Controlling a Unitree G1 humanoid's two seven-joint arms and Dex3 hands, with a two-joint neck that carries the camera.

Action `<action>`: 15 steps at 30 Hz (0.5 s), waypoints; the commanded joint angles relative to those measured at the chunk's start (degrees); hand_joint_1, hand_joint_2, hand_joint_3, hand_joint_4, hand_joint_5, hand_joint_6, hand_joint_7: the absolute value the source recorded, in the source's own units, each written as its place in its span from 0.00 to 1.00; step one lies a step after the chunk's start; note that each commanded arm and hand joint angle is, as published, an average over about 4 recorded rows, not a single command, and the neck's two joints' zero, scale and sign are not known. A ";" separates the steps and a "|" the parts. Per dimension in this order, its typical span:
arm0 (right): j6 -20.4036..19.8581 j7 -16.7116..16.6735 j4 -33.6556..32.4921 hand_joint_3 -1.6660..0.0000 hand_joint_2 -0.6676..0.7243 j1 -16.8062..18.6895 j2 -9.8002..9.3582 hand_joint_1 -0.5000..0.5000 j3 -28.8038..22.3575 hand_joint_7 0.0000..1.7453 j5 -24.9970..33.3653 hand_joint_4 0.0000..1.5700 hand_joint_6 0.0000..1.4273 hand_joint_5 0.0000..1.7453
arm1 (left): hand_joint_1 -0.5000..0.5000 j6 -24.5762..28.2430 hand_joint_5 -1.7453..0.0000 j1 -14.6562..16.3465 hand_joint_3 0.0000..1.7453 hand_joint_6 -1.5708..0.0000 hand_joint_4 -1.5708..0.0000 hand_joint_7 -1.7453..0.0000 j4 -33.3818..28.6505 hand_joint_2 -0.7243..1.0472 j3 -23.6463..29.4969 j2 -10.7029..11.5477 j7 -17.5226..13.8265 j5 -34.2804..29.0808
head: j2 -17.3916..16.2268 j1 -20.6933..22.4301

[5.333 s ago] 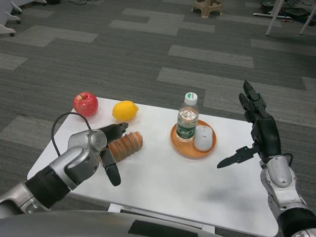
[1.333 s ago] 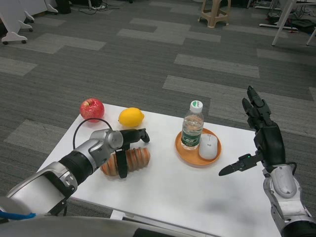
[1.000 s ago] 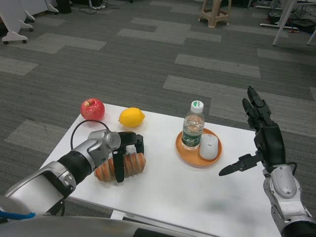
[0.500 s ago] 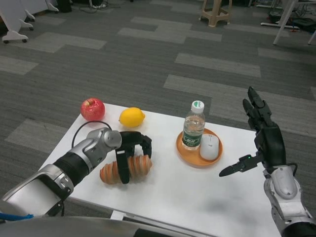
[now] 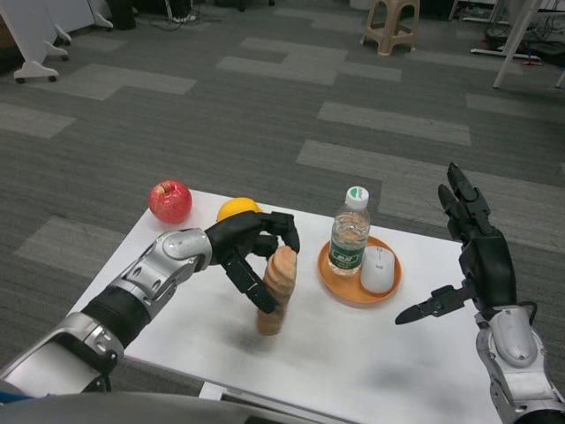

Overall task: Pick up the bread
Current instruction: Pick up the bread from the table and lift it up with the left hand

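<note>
Bread (image 5: 276, 290) is now off the table (image 5: 353, 344) and up on end, nearly vertical, held in the left hand (image 5: 252, 250). Half a second ago it lay flat on the tabletop with the fingers wrapped over its middle; now its lower end hangs just above the white surface with a shadow under it. Left fingers (image 5: 281, 226) are clamped around the upper part of the loaf, one long finger running down its near side. So the lift looks done or nearly done; grip is high on the loaf, so it could swing or slip if jolted.

Against the oldest frame: back then the left hand was only at the bread, which lay flat near the table's left side. Since then the loaf has ended up closer to the centre, just left of the orange tray (image 5: 359, 285). The camera has also shifted, so some of the apparent drift of the table is not real.

Right hand (image 5: 472, 256) waits raised over the right table edge, fingers apart and holding nothing, same pose as in every earlier frame.

Unmoved: apple (image 5: 170, 200) at the far left corner, lemon (image 5: 237, 208) partly hidden behind the left hand, and bottle (image 5: 350, 234) and computer mouse (image 5: 379, 270) on the tray.
</note>
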 commanded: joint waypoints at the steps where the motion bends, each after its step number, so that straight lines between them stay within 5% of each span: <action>1: 0.00 0.03 -0.25 1.00 0.59 0.16 0.04 0.42 -0.64 0.00 0.53 0.00 0.00 0.00 | 1.00 -6.53 0.00 1.68 0.05 0.55 0.61 0.04 0.01 0.60 0.23 0.10 0.92 -10.51 | 0.39 0.22; 6: 0.00 0.03 -0.25 1.00 0.59 0.09 0.04 0.42 -0.44 0.00 0.53 0.00 0.00 0.00 | 1.00 -15.04 0.00 2.71 0.05 0.51 0.56 0.04 -1.25 0.60 -0.85 0.43 4.61 -19.19 | 0.76 0.11; 15: 0.00 0.03 -0.80 1.00 0.59 -0.20 0.10 0.42 -0.22 0.00 0.53 0.00 0.00 0.00 | 1.00 -20.59 0.00 3.15 0.03 0.45 0.45 0.04 -4.65 0.60 -2.28 0.43 7.93 -23.19 | 1.24 -0.34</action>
